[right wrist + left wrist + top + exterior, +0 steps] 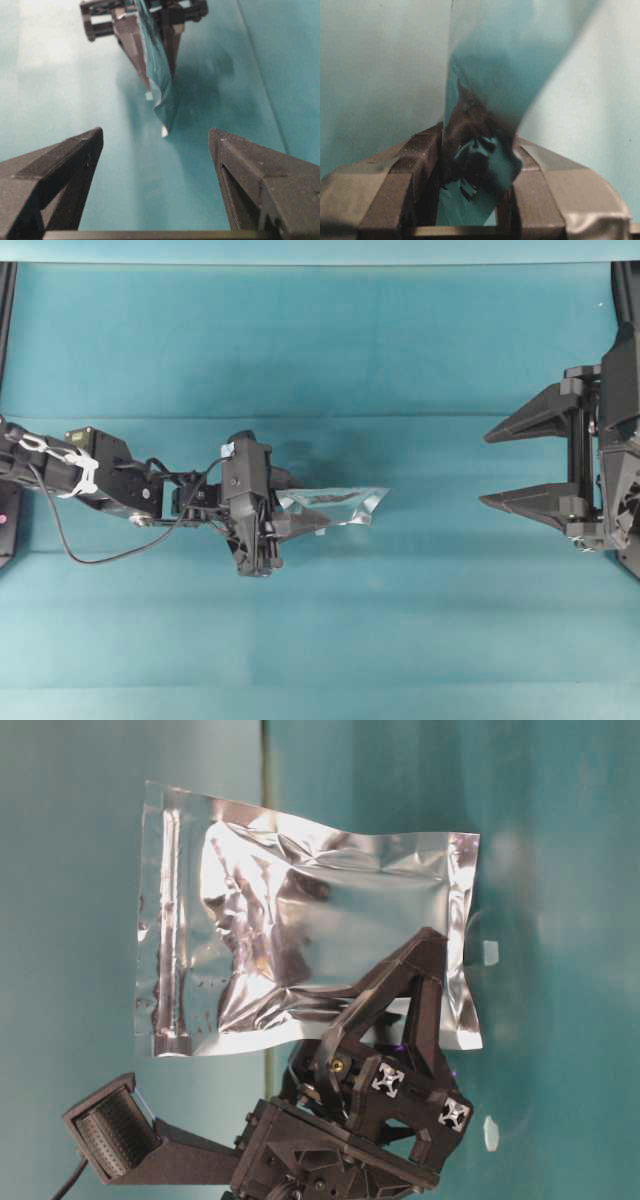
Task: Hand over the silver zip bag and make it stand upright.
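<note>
Fingers of the left end effector [300, 505] are pinched together on the shiny, crinkled silver foil zip bag [335, 506], and the left wrist view shows the foil squeezed between the two black pads [420, 170] with no gap to spare. In the overhead view the bag juts out toward three o'clock from that grip, seen nearly edge-on as a thin glinting strip, so it stands upright on the teal tabletop [320, 640] rather than lying flat on it. From table level the same pouch [310, 960] fills the upper half of the picture: broad face toward the camera, creased and bright, with a ridged zip strip running along its nine o'clock edge and the black finger clamped over its five o'clock corner.

Over at three o'clock in the overhead view, well apart from the bag, the right end effector [520, 468] stands with its fingers spread wide and nothing between them. Its own wrist camera looks down the gap between the two dark tapered fingers [55, 175] and finds the bag [159, 80] at twelve o'clock, edge-on, pointing a lower corner back toward the lens, with the left end effector [150, 35] behind it.

Two tiny white scraps [490, 952] show in the table-level view to the right of the bag.
</note>
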